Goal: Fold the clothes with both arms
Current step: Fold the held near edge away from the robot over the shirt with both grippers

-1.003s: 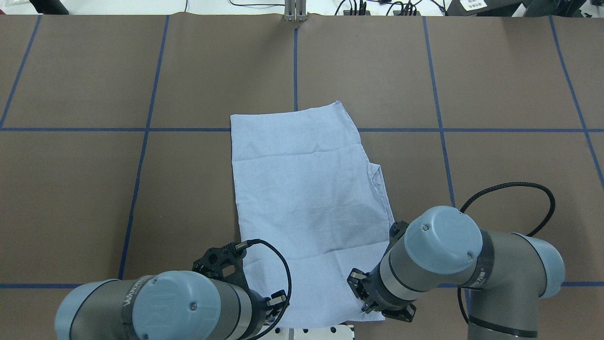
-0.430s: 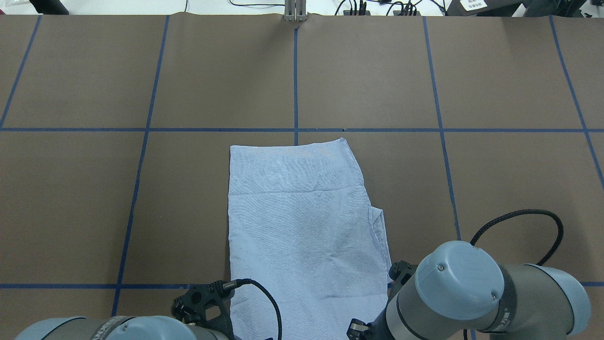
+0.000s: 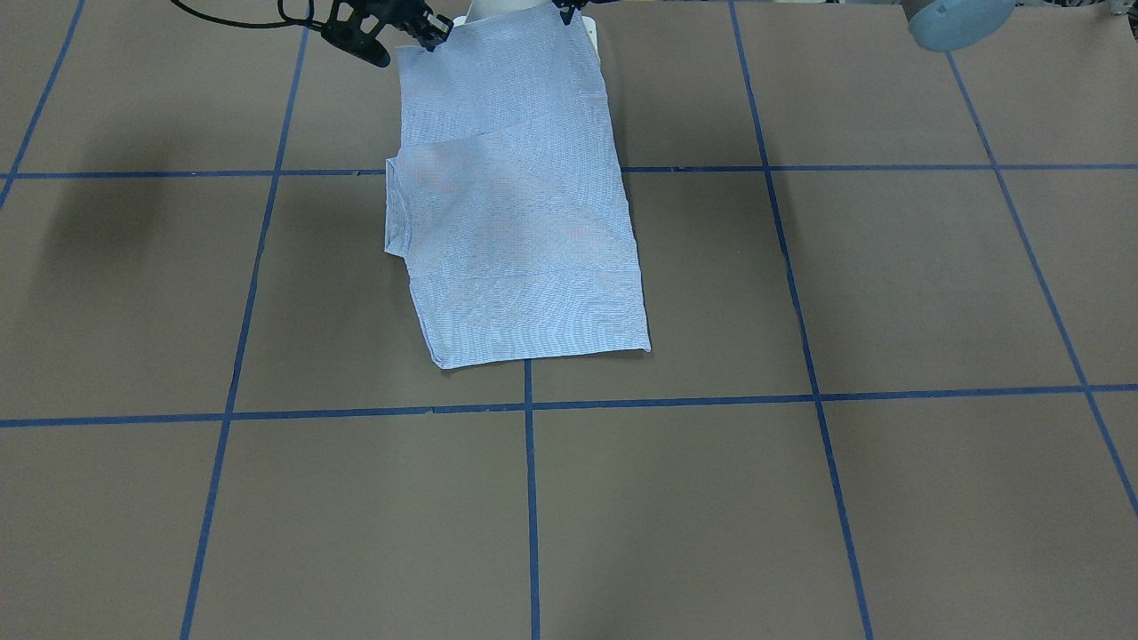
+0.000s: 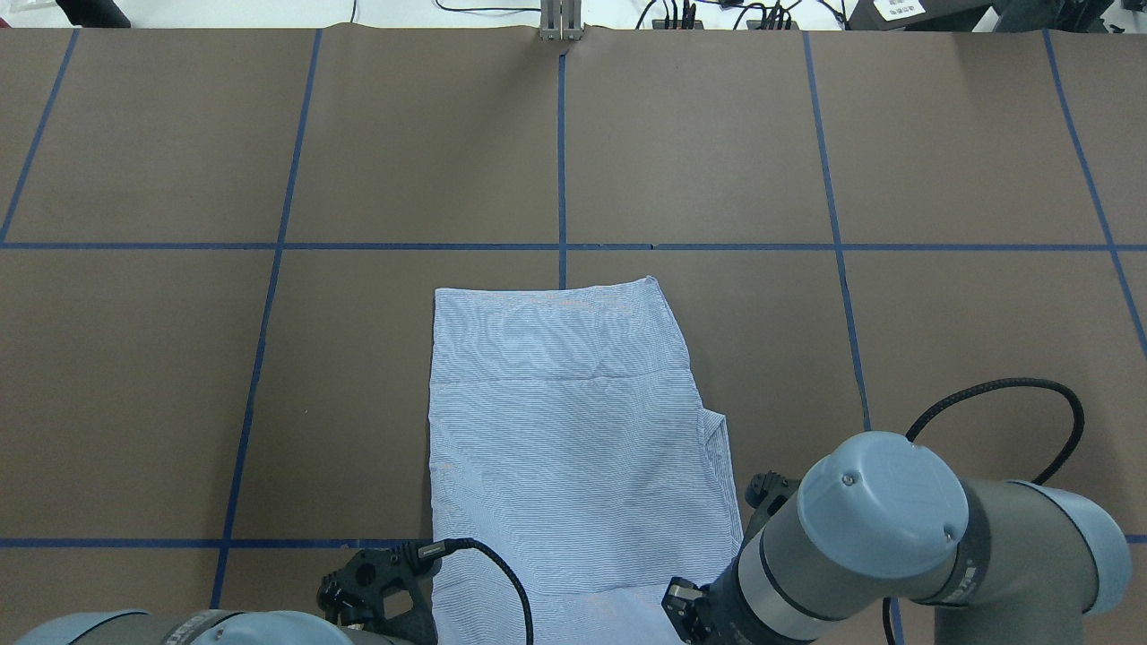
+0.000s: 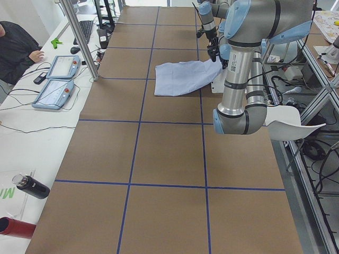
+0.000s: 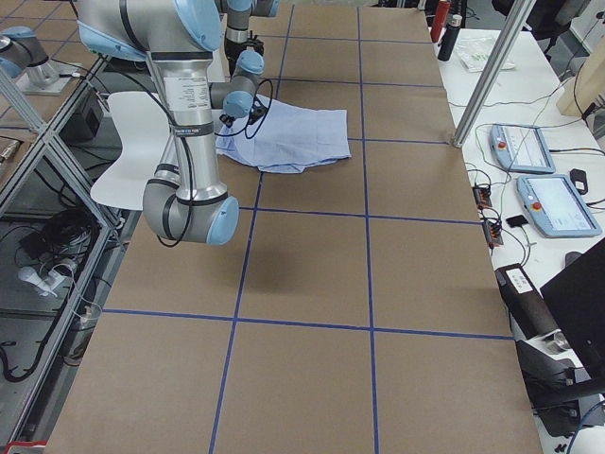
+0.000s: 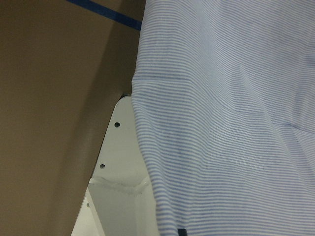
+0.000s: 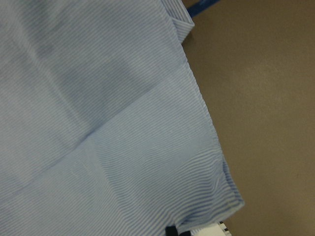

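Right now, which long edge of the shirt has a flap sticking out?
The striped shirt edge on the robot's right: a small flap juts out; the opposite edge is straight.

Nothing can be read for certain. The left arm (image 5: 241, 92) carries a white sticker (image 5: 233, 62) and the right arm (image 6: 189, 151) a second sticker (image 6: 194, 93), both printed too small to make out. A white card (image 4: 899, 9) past the table (image 4: 179, 134), well beyond the shirt (image 4: 573, 430), bears blurred print.

Shirt (image 4: 564, 430): was laid on the table (image 4: 269, 134), one end draped over the base plate (image 7: 123, 172).
Left gripper (image 3: 566, 12): was set at that end's left corner.
Right gripper (image 3: 429, 37): was set at the shirt's right corner there.
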You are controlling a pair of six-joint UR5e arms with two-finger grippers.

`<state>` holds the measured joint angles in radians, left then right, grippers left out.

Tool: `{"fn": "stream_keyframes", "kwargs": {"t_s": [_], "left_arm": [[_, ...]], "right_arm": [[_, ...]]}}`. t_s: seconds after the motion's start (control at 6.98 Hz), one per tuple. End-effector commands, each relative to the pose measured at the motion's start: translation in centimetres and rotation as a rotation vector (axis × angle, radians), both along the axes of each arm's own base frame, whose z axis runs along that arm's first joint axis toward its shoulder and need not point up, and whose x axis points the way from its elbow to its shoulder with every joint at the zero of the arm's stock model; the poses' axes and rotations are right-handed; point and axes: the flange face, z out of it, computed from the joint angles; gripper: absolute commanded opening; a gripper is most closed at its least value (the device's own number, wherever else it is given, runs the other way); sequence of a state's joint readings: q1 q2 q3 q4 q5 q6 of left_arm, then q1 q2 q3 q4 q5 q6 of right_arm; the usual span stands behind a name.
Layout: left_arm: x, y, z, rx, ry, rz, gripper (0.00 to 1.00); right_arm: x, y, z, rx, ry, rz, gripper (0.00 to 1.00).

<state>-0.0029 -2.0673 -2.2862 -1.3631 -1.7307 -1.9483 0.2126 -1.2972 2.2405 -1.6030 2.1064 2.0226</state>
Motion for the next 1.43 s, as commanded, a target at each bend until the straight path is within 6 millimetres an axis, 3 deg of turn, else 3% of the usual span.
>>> {"fn": "stream_keyframes", "kwargs": {"t_s": [0.0, 0.43, 0.72, 0.86, 1.0, 1.15, 1.29], "left_arm": [[-1.1, -4.7, -0.4, 0.016, 0.01, -0.09, 0.0], [-3.4, -13.6, -1.2, 0.126, 0.038, -0.21, 0.0], [-2.3, -20.4, 1.5, 0.148, 0.0, -0.242, 0.0], [-1.1, -22.7, 3.0, 0.167, -0.021, -0.252, 0.0], [-1.1, -24.6, 3.9, 0.182, -0.035, -0.269, 0.0], [-1.2, -25.9, 4.4, 0.19, -0.043, -0.282, 0.0], [-0.4, -26.8, 5.1, 0.212, -0.032, -0.277, 0.0]], "right_arm": [[0.7, -5.2, -0.9, 0.031, -0.019, 0.091, 0.0], [0.4, -11.7, -4.3, 0.102, -0.071, 0.179, 0.0], [1.2, -16.6, -5.1, 0.149, -0.071, 0.241, 0.0], [0.9, -19.6, -5.2, 0.166, -0.057, 0.266, 0.0], [0.0, -22.9, -4.1, 0.181, -0.018, 0.282, 0.0], [-1.3, -26.4, -3.3, 0.179, 0.021, 0.299, 0.0], [-2.6, -28.6, -3.5, 0.171, 0.045, 0.31, 0.0]]}}
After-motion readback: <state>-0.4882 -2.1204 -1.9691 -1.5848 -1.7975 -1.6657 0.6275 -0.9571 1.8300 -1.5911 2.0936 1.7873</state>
